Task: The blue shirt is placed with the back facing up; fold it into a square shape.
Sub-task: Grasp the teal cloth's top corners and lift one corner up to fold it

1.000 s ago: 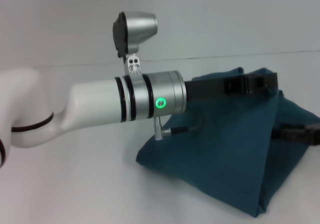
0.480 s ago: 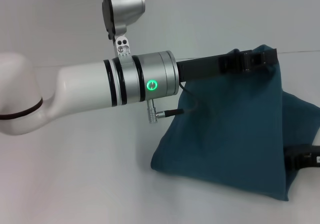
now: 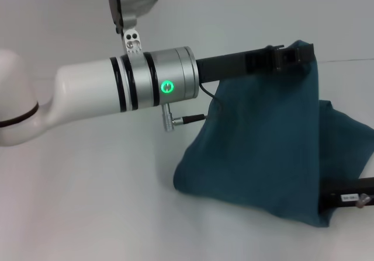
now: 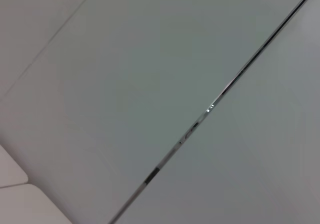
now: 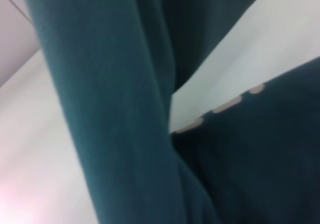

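Observation:
The blue shirt is a large dark teal cloth hanging in a tent shape above the white table, with its lower edge resting on the surface. My left gripper is shut on the shirt's top corner and holds it high at the right of the head view. The long left arm stretches across the picture. My right gripper is low at the right edge, its tip tucked behind the shirt's lower right fold. Close folds of the blue shirt fill the right wrist view.
The white table spreads out left of and in front of the shirt. The left wrist view shows only a pale surface and a thin dark seam. A cable and plug hang under the left wrist.
The left gripper has risen and drawn the shirt's corner higher, making the cloth stand taller. The right gripper has sunk toward the table at the lower right.

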Available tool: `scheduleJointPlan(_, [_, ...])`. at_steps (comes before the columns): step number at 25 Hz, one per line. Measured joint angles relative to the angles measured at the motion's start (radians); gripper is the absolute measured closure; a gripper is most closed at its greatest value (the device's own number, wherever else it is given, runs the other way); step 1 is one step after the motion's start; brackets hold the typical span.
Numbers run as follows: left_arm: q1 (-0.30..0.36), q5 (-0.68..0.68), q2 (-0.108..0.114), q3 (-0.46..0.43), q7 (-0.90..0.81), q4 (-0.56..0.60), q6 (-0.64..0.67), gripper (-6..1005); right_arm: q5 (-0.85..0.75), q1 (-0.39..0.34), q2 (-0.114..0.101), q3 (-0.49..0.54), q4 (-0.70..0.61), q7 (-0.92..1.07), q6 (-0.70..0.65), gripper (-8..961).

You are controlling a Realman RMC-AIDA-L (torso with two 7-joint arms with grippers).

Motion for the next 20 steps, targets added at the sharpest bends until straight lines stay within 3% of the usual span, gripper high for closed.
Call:
scheduleJointPlan(2, [-0.001, 0.001, 0.008, -0.003, -0.002, 0.002, 0.000, 985, 0.000, 0.014, 0.010, -0.003, 0.000, 0.000, 0.000, 847])
scheduleJointPlan(11, [0.000, 0.066, 0.028, -0.065, -0.022, 0.015, 0.004, 986, 0.000, 0.093, 0.057, -0.013, 0.003, 0.014, 0.003, 889])
scheduleJointPlan(20, [0.015, 0.149, 0.036, -0.165, -0.032, 0.040, 0.041, 985, 0.007, 0.189, 0.062, -0.039, 0.102, 0.024, 0.043, 888])
